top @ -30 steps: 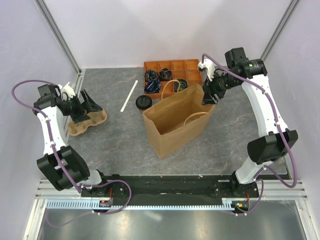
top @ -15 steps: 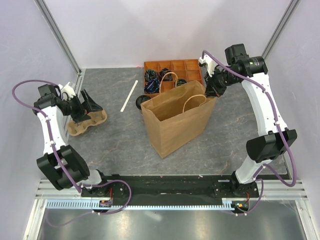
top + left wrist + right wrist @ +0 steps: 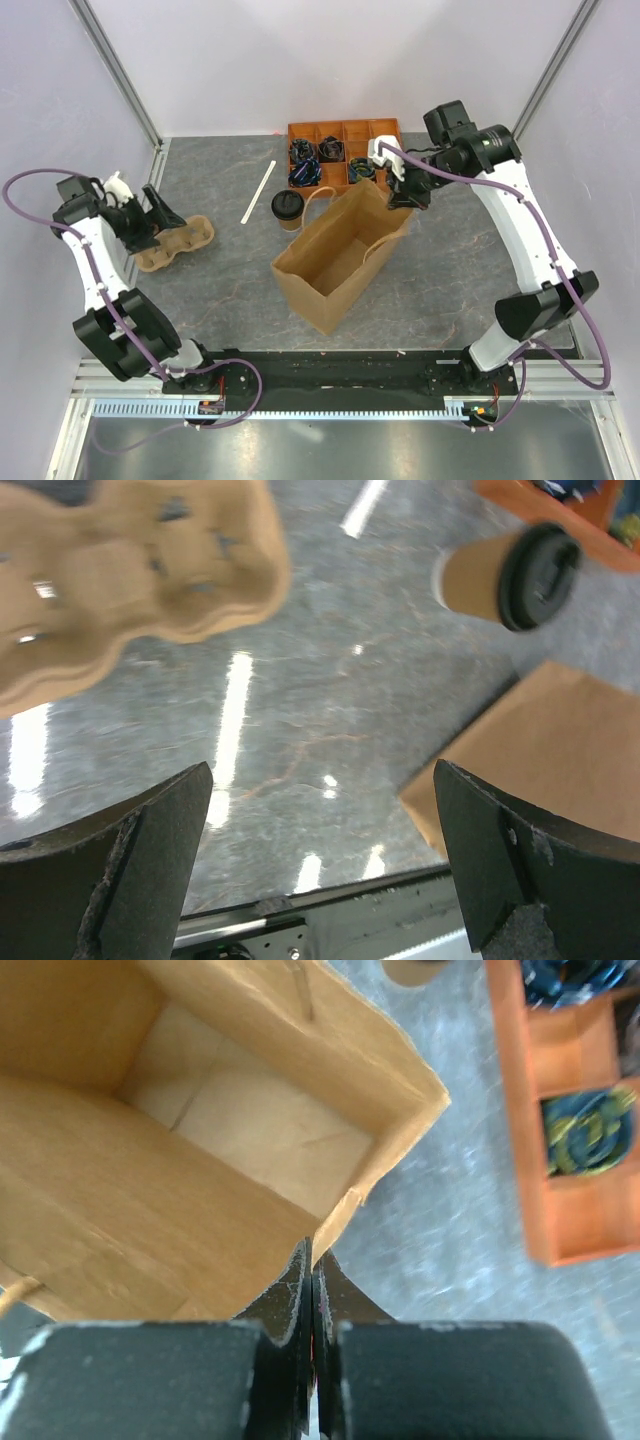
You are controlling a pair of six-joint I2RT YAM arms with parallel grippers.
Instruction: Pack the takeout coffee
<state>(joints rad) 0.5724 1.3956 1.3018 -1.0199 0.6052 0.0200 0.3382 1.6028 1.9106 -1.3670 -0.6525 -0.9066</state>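
Takeout coffee point(image 3: 287, 207): brown cup, black lid; I see left end effector point(image 3: 320, 815) spread, right end effector point(image 3: 312, 1263) clamping the bag point(image 3: 322, 288) rim.

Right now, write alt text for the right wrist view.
The right gripper is shut on the rim of an open, empty bag. Beside it, an orange tray holds dark coiled items.

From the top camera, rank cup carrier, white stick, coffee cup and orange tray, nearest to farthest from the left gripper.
1. cup carrier, beside the left gripper
2. white stick, centre-left
3. takeout coffee, near centre
4. orange tray, far back
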